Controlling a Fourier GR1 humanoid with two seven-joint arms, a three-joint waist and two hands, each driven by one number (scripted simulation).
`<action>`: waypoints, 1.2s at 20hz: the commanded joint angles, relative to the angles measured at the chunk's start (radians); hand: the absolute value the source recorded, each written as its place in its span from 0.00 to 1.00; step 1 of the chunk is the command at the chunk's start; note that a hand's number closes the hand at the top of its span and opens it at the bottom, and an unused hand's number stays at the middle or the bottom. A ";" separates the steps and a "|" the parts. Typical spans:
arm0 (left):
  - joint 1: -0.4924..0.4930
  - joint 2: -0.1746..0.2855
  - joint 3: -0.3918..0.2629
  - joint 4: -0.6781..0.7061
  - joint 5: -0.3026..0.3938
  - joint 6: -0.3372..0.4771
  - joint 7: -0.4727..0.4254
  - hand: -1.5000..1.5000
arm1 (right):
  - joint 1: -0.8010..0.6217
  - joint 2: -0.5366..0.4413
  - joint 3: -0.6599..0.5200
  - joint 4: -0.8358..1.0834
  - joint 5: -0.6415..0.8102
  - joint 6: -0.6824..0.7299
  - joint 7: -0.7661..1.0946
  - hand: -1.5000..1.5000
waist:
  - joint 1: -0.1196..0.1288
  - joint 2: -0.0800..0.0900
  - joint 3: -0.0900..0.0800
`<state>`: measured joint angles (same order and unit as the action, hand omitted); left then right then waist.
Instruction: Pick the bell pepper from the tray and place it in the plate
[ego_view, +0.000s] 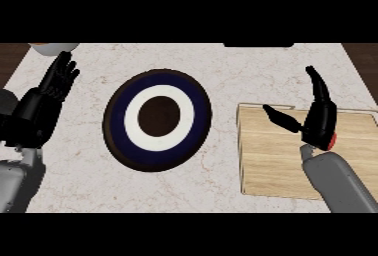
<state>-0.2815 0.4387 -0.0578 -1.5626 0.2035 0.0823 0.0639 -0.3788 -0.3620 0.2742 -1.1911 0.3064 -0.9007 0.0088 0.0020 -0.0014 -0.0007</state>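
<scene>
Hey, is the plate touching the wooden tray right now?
Apart. The head view shows a strip of bare counter between the plate and the tray.

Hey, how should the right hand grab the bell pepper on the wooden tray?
Only a red sliver of the bell pepper shows, at the palm edge of the right hand over the tray; its shape is hidden. Probably come from above and curl fingers and thumb round its body, since the hand is open right over it.
</scene>
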 joint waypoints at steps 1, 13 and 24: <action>0.022 -0.006 0.016 0.015 0.002 -0.015 -0.017 0.50 | -0.018 -0.109 0.038 -0.111 0.167 0.037 0.270 0.00 | -0.020 -0.008 -0.003; 0.029 -0.007 0.004 -0.009 -0.014 -0.007 0.004 0.50 | -0.133 -0.266 0.135 -0.110 0.242 0.715 0.973 0.00 | -0.021 -0.014 -0.008; 0.012 -0.019 0.028 -0.029 -0.016 -0.012 0.041 0.50 | -0.139 -0.299 0.080 -0.264 0.114 1.037 1.276 0.00 | -0.011 -0.003 0.000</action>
<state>-0.2573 0.4260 -0.0363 -1.5932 0.1905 0.0686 0.0840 -0.5125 -0.6342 0.3841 -1.4168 0.4415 0.0171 1.1163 -0.0097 -0.0070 -0.0025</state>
